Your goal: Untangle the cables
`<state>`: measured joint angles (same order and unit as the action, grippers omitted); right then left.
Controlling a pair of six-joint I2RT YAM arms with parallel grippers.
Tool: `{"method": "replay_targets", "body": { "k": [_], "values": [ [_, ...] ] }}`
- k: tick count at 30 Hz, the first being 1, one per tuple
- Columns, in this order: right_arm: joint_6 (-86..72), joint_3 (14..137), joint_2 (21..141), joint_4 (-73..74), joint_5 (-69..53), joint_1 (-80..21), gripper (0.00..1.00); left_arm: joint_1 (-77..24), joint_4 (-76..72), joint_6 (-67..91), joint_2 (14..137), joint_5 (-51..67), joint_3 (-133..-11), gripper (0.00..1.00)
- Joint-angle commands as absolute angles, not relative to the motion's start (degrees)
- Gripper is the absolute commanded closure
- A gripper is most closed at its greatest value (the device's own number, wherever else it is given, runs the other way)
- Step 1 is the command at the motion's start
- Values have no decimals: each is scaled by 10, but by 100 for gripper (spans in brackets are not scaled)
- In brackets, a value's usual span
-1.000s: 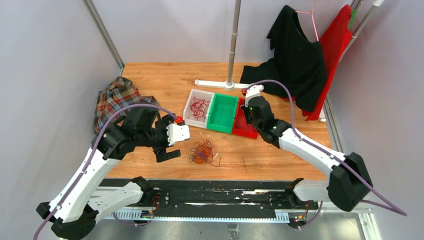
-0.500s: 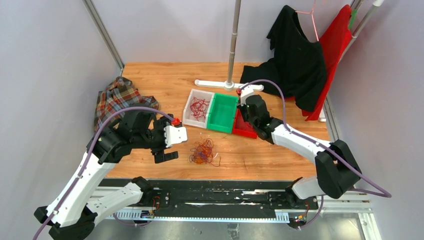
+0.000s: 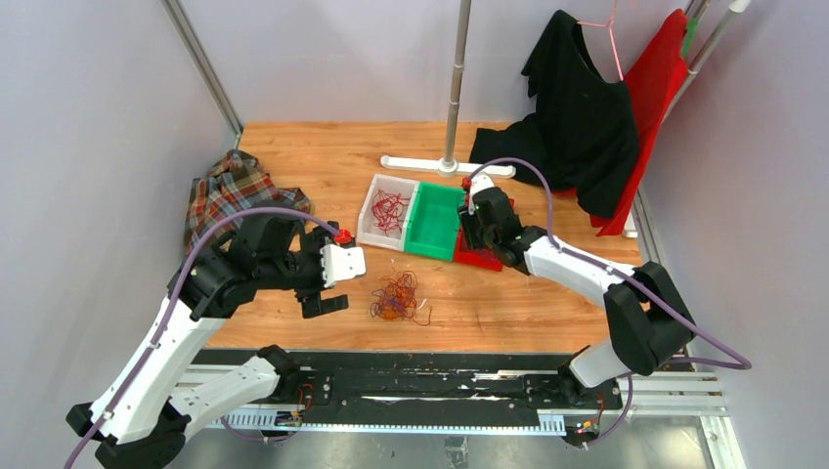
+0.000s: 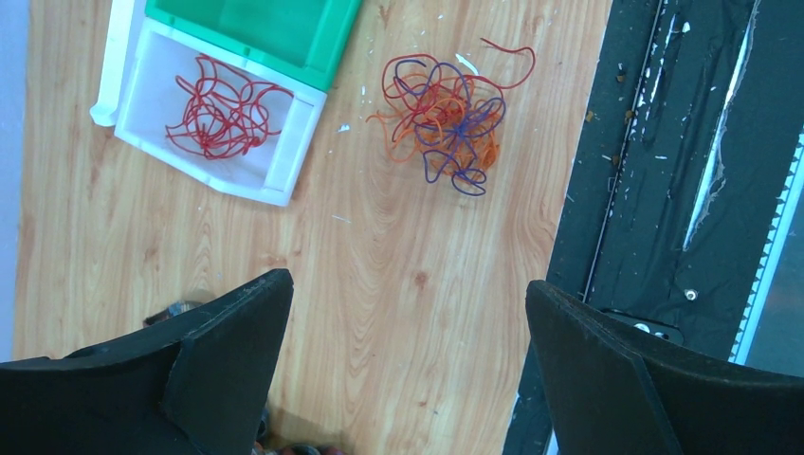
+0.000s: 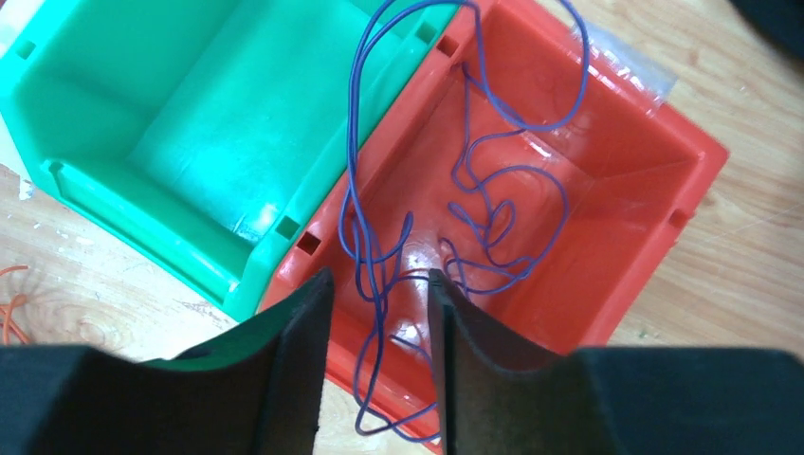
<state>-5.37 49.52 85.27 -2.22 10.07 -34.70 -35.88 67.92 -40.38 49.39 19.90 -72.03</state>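
The cables [image 3: 396, 296] lie as a clump of orange, red and purple wires on the wooden table, also seen in the left wrist view [image 4: 444, 123]. My left gripper [image 3: 335, 283] hovers left of the clump, jaws wide open [image 4: 408, 282], holding nothing. My right gripper [image 3: 467, 227] is over the red bin [image 3: 479, 256]. Its jaws [image 5: 379, 277] stand apart. A loose purple wire [image 5: 348, 190] hangs between them, unpinched, draped over the rim and into the red bin [image 5: 607, 171]. Red wires [image 4: 223, 118] lie in the white bin [image 4: 284, 152].
A green bin [image 3: 435, 223] sits between the white bin [image 3: 374, 191] and the red one. A plaid cloth [image 3: 230, 191] lies at the left. A pole stand [image 3: 430, 163] and black [image 3: 577, 107] and red [image 3: 655, 88] garments are at the back. A black rail [image 3: 411, 381] runs along the front.
My right gripper has come down over the red bin and its jaws have opened, letting the purple wire go. The left arm has barely moved.
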Motion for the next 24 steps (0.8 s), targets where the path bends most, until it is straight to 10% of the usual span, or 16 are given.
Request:
{"method": "replay_targets", "body": {
  "k": [1, 13, 24],
  "values": [
    [-89, 531, 830, 25, 98, -329, 54, -362, 684, -411, 487, 202, -734, 2],
    [-175, 588, 810, 85, 73, -289, 53, -362, 684, -411, 489, 204, -740, 2],
    [-186, 676, 938, 112, 63, -285, 72, -362, 683, -407, 502, 196, -744, 2]
  ]
}}
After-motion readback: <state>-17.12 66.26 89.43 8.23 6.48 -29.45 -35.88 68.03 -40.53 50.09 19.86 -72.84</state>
